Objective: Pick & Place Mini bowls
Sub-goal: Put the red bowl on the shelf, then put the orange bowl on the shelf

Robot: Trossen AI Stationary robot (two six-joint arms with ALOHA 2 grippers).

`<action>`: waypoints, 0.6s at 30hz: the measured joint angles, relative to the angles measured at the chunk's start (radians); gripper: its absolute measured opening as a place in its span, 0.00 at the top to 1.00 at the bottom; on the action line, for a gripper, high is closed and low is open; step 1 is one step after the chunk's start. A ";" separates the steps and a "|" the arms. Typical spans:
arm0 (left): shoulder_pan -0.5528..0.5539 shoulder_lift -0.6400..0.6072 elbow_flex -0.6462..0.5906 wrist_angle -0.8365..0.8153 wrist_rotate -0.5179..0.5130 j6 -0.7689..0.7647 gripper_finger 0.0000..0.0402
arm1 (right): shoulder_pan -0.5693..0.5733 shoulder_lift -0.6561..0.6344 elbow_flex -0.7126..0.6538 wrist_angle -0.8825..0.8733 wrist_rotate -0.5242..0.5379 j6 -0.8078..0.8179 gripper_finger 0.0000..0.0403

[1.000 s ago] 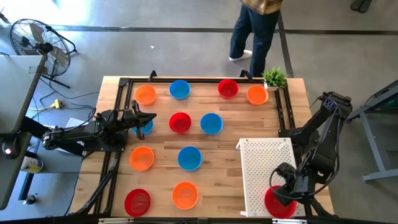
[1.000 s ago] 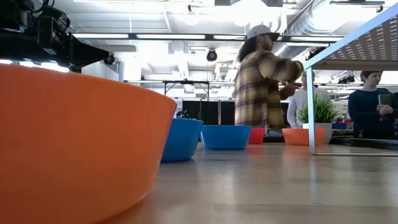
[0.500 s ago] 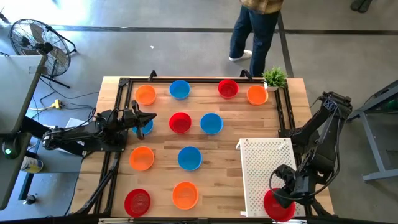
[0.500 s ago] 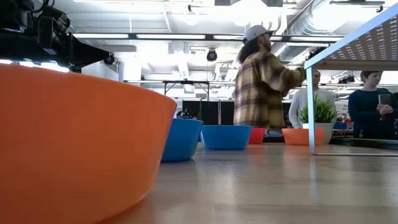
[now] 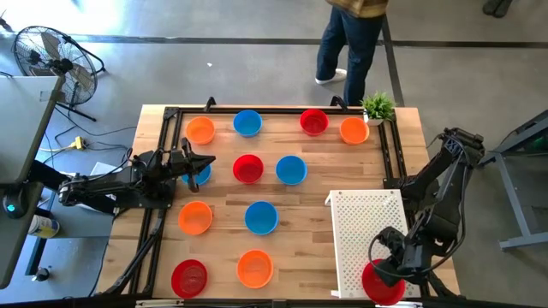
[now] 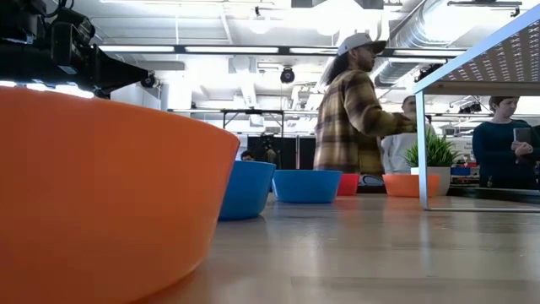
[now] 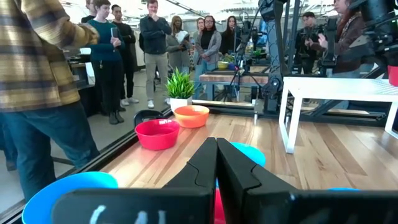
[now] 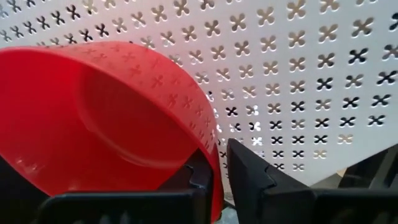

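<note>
right pincer (image 5: 383, 270) | red bowl (image 5: 382, 285) shifted slightly left | grip loosening

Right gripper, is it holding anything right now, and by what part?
The right gripper has a red mini bowl by its rim, one finger inside the wall and one outside, over the white perforated tray. The left gripper is shut on nothing.

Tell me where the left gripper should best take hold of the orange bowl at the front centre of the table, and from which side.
Probably the rim. The orange bowl sits upright and open, clear of the red bowl beside it, with a thin wall that fits between two fingers. Coming from above, one finger inside and one outside, on the rim's left side nearest the left gripper, looks best.
</note>
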 joint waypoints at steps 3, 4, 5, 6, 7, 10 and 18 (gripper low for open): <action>0.000 0.000 0.000 0.000 0.001 0.000 1.00 | -0.007 -0.001 0.000 -0.003 -0.002 -0.003 0.88; 0.000 0.000 0.000 0.000 0.001 0.000 1.00 | -0.009 -0.003 0.000 -0.003 -0.003 -0.008 0.86; 0.000 0.000 0.000 0.000 0.001 0.000 1.00 | -0.013 -0.006 0.000 -0.003 -0.004 -0.010 0.85; 0.000 0.000 0.000 0.000 0.003 0.000 1.00 | -0.014 -0.008 0.000 -0.004 -0.004 -0.011 0.84; 0.000 0.000 0.000 0.000 0.003 0.000 1.00 | -0.016 -0.013 0.000 -0.004 -0.004 -0.011 0.82; 0.000 0.000 0.000 0.000 0.003 0.000 1.00 | -0.020 -0.035 0.000 -0.005 -0.005 -0.011 0.78; 0.000 0.000 0.000 0.000 0.003 0.000 1.00 | -0.020 -0.104 0.000 -0.012 0.025 -0.020 0.71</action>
